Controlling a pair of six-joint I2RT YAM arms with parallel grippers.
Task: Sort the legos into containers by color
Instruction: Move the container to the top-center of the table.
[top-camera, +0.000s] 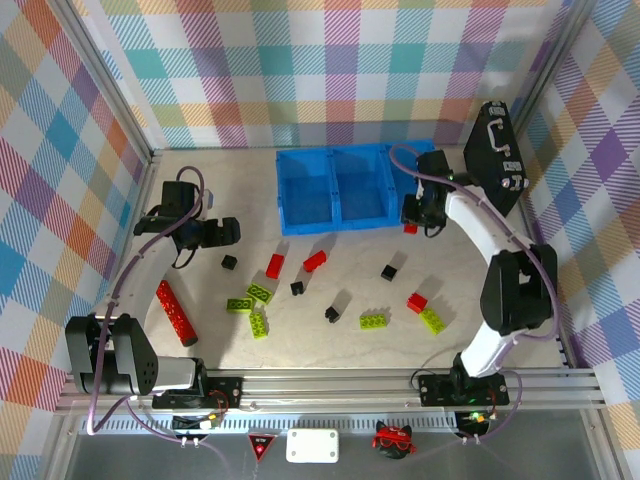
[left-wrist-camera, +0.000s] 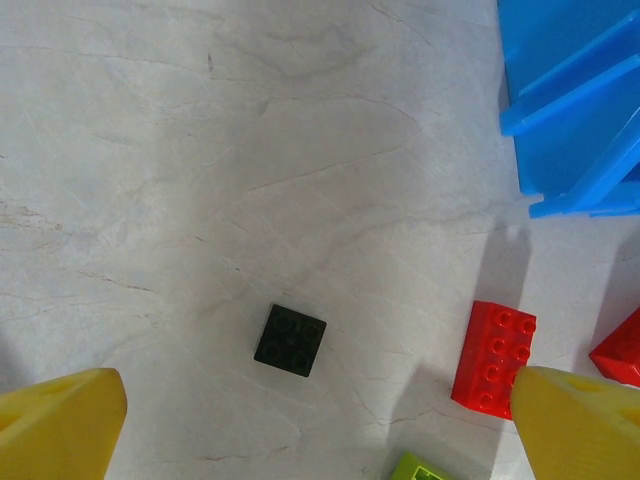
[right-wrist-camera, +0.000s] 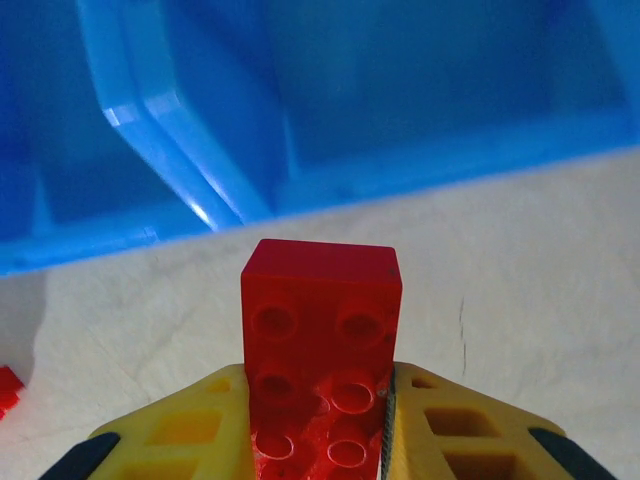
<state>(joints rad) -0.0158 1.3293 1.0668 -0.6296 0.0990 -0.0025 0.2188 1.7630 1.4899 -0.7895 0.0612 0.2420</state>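
**Red brick gripped, short of the bins**

The marbled beige tabletop (right-wrist-camera: 530, 290) is lying flat and matte beneath the right pincer (right-wrist-camera: 320, 405). Just ahead of it, the glossy blue containers (right-wrist-camera: 420, 170) are standing open. The right pincer is clamping a studded red brick (right-wrist-camera: 320, 320). Advised: clear the front rim, centre over one compartment, then release. The left pincer (left-wrist-camera: 320, 430) is gaping wide, a small black brick (left-wrist-camera: 290, 340) lying just ahead between its fingers.

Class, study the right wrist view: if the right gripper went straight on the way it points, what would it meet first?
Probably the near wall of the blue containers; the red brick held by the right gripper would touch first. Depth is unclear.
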